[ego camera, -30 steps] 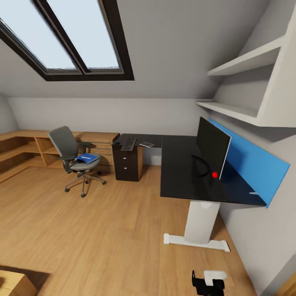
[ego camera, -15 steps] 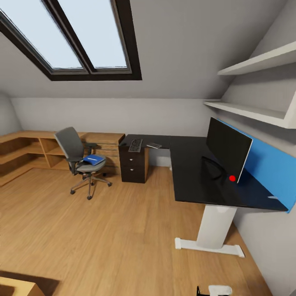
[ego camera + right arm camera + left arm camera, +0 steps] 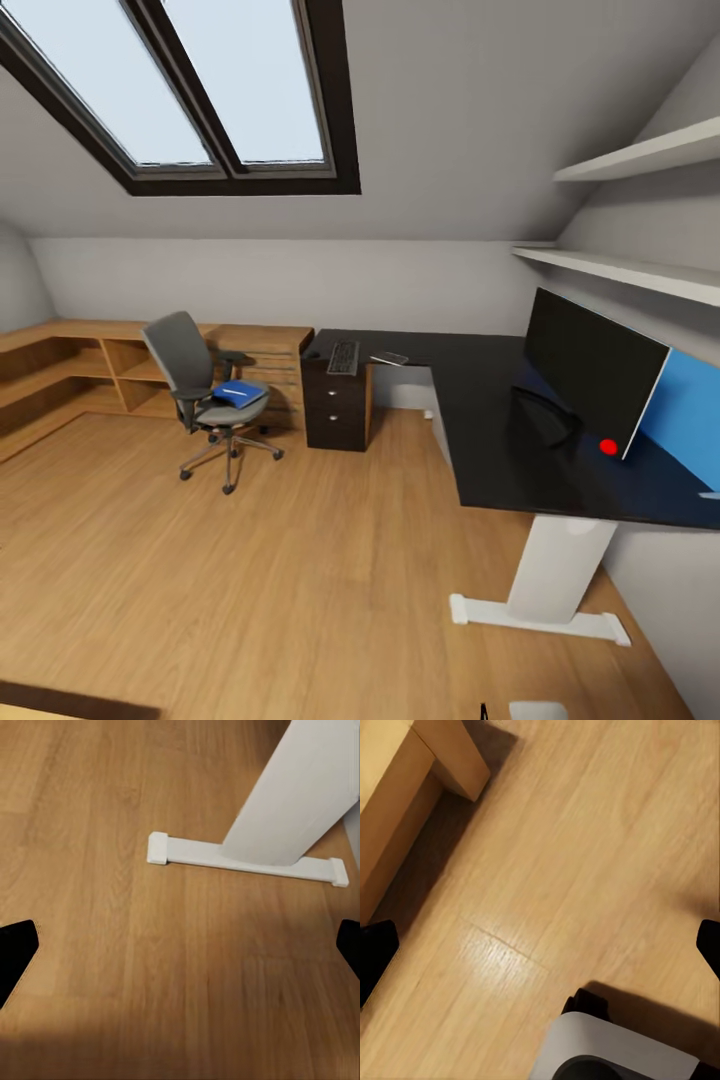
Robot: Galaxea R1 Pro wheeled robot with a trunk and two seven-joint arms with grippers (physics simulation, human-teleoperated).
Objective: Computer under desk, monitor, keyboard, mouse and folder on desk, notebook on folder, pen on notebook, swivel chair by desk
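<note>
So the swivel chair (image 3: pixel 205 400) sits far left on the wood floor, in front of the low wooden shelving (image 3: pixel 70 370), with the blue folder (image 3: pixel 238 393) lying on its seat. That folder looks thin, light and a bit floppy, so I'd pinch it at an overhanging edge rather than the middle. Right of it, on the far end of the black desk (image 3: pixel 500 450), there's the keyboard (image 3: pixel 343 357) above the drawers, plus a small flat thing beside it I can't identify. The monitor (image 3: pixel 590 370) stands on the near right end.

Both claws, left gripper (image 3: pixel 540 952) and right gripper (image 3: pixel 180 952), look spread wide and hold nothing.
</note>
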